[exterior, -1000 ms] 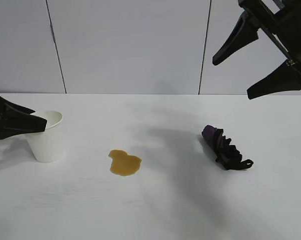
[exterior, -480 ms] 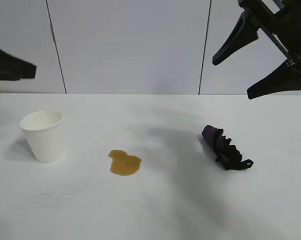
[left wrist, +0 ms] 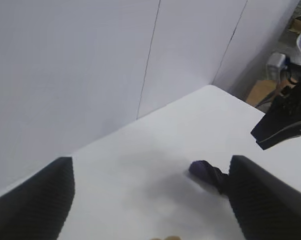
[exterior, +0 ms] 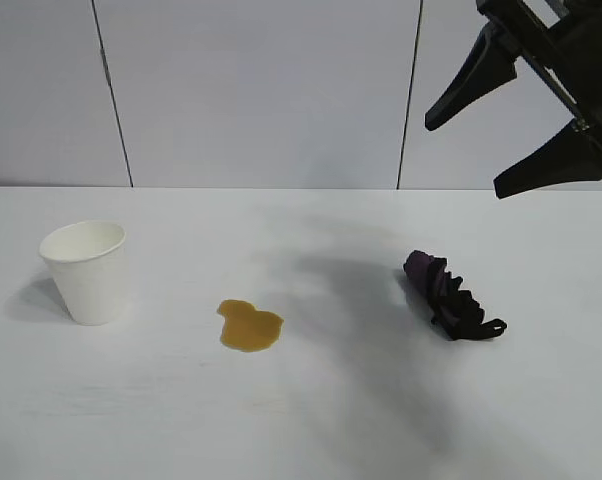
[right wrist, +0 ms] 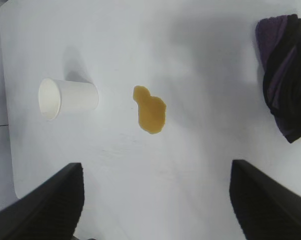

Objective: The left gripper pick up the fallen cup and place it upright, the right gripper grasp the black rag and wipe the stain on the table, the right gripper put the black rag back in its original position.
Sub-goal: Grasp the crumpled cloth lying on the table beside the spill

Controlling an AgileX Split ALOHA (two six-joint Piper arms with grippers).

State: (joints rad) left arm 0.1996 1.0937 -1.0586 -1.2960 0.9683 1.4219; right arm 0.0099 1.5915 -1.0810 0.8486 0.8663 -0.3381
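Observation:
The white paper cup stands upright on the table's left side, mouth up, with nothing touching it. The amber stain lies near the middle, and the black rag with purple folds lies to its right. My right gripper hangs open high above the rag; its wrist view shows the cup, stain and rag far below the open gripper. My left gripper is out of the exterior view. It stands open and empty, high up, looking across at the rag.
Grey wall panels run behind the table's far edge. The table's edge and rounded corner show past the cup in the right wrist view. Boxes and gear stand beyond the table's far corner.
My left gripper let go of the cup's rim, rose and left the exterior view. The cup stays upright. The right arm has not moved.

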